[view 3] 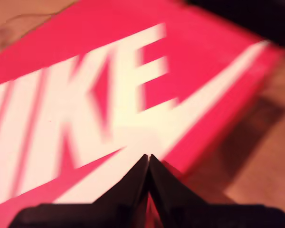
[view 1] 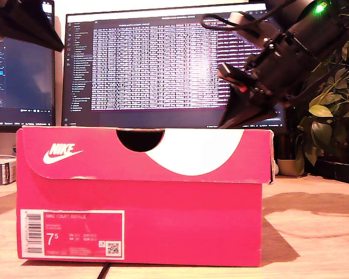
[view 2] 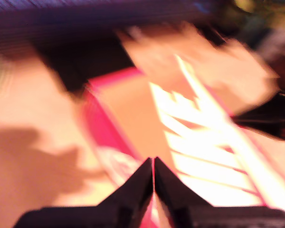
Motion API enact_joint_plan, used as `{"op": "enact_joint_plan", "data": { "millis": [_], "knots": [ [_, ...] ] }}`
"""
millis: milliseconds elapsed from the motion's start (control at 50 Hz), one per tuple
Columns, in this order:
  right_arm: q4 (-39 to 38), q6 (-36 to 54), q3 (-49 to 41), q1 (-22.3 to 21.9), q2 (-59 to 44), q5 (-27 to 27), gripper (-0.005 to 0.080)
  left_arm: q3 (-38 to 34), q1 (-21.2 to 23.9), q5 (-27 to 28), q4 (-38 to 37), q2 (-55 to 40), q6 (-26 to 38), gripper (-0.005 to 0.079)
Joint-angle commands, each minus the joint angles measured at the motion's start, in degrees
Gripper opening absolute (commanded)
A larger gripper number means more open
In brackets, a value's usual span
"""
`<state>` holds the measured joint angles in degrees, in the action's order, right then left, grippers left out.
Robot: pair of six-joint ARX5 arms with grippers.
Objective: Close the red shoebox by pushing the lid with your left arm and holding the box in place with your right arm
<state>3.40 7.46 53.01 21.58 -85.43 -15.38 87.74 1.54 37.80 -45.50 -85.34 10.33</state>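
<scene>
In the exterior view the red shoebox [view 1: 139,197] fills the lower centre of the frame on the wooden table [view 1: 320,232], and its lid [view 1: 145,154] lies flat across the top, its front flap down over the box wall. From here I judge the closing done or all but done; at most a last press to seat the lid would be left. An arm [view 1: 279,64] slants down from the upper right of this view, its tip just above the lid's far right corner; whether it touches I cannot tell. A dark shape at the upper left is probably the other arm.

In the first wrist view, badly blurred, my first gripper [view 2: 153,178] has its jaws pressed together with nothing between them. Ahead I make out a red edge and a pale, sunlit surface that I cannot identify with confidence.

In the second wrist view my second gripper [view 3: 148,173] is likewise pinched closed and empty, hanging low over the printed lid top near one long edge, with table showing beside it.
</scene>
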Motion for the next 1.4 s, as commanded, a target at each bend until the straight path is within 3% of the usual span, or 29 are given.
{"op": "enact_joint_plan", "data": {
  "millis": [0, 180, 480, 740, 780, 800, 1080, 1220, 1380],
  "knots": [
    [-1.29, -0.28, -1.31, -1.27, 3.54, 1.31, -0.0013, 0.02, -1.07, -0.87, 1.79, 3.8, 0.46, -0.0019],
    [-4.44, -2.69, -1.31, -5.53, 7.02, 4.72, -0.0013, 0.0, -4.66, -1.46, 3.48, 5.6, 1.79, -0.0019],
    [-4.63, -2.86, -1.6, -13.86, 13.7, 5.57, -0.0012, -2.49, -10.29, -0.37, 6.47, 6.64, 5.11, -0.0019],
    [-1.27, -1.36, -1.6, -20.68, 21.84, 4.48, -0.0013, -12.5, -12.81, -0.33, 13.94, 13.14, 4.04, -0.0019],
    [-0.81, -1.25, -1.6, -21.53, 22.77, 3.93, -0.0012, -14.84, -12.98, -0.33, 15.41, 14.19, 3.13, -0.0019],
    [0.44, -0.11, -1.84, -22.88, 24.41, 3.39, -0.0013, -20.63, -13.16, -0.33, 19.5, 16.63, 2.84, -0.0019],
    [-4.44, 0.15, -13.7, -24.06, 33.57, 3.3, -0.0013, -34.16, -13.44, -1.22, 30.88, 24.92, -0.46, -0.0019],
    [-7.43, 0.07, -19.5, -24.13, 41.18, 2.25, -0.0013, -38.05, -13.46, -2.51, 33.59, 29.97, -0.79, -0.0019],
    [-5.16, 0.59, -20.24, -24.33, 48.02, 1.88, -0.0013, -39.91, -13.53, -2.73, 33.46, 35.08, -2.05, -0.0019]
  ]
}}
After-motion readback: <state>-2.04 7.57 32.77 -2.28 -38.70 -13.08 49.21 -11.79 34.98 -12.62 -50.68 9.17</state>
